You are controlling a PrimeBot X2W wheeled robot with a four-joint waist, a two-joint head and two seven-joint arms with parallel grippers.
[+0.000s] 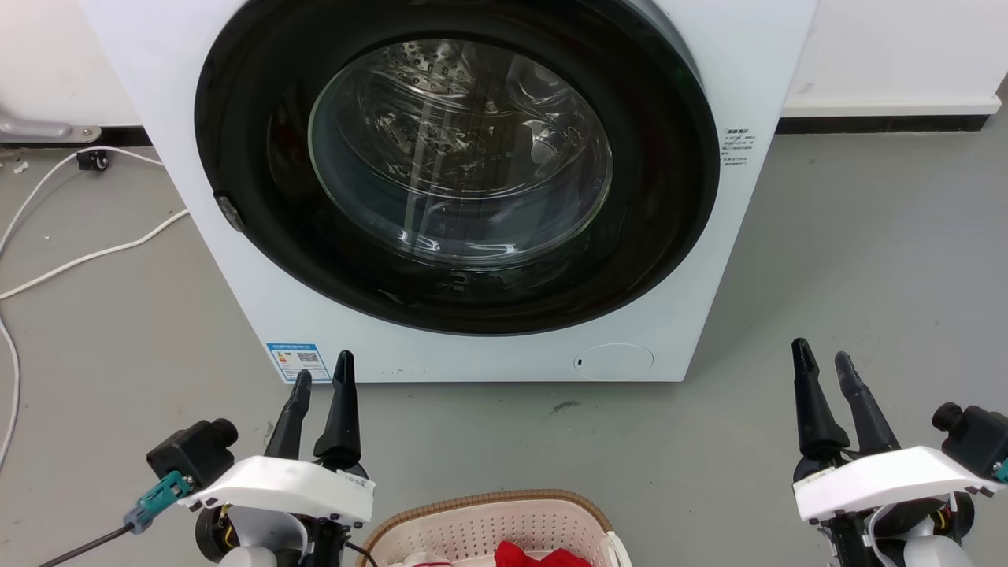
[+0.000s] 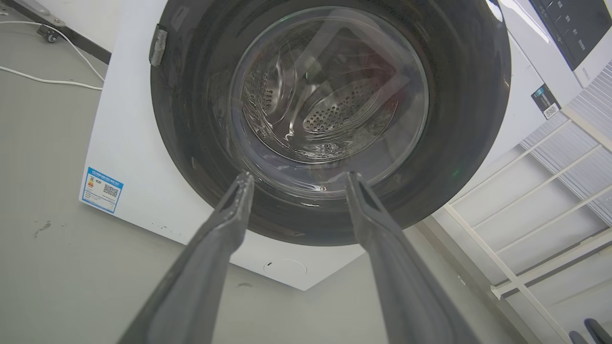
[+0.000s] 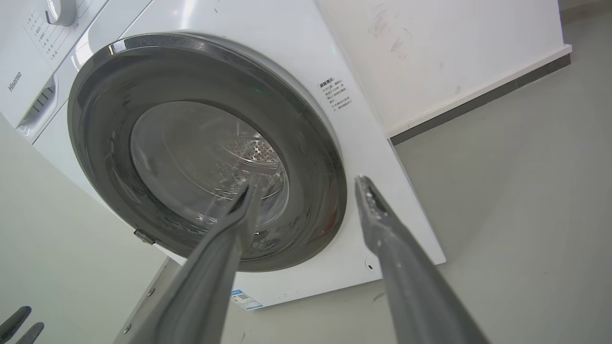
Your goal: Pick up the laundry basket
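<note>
Both my grippers stand open and empty before one washing machine, with the basket low between them.

Head view: my left gripper [image 1: 323, 366] and right gripper [image 1: 821, 350] each hold two fingers apart, gripping nothing. Bare grey floor [image 1: 866, 276] runs ahead of them to the washing machine [image 1: 236, 260]. The laundry basket [image 1: 488, 501] sits back of my fingertips, between both jaws, touching neither, with one red cloth [image 1: 543, 556] inside.
Left wrist view: my spread jaws frame the round glass door [image 2: 330, 95].
Right wrist view: beyond my parted jaws are the machine's front and open floor.

The bottom edge of the head view cuts off the basket [image 1: 472, 531] and the red cloth [image 1: 539, 556] inside. Print on the sticker [image 1: 298, 361] of the washer [image 1: 236, 276] is too small for me to read.
</note>
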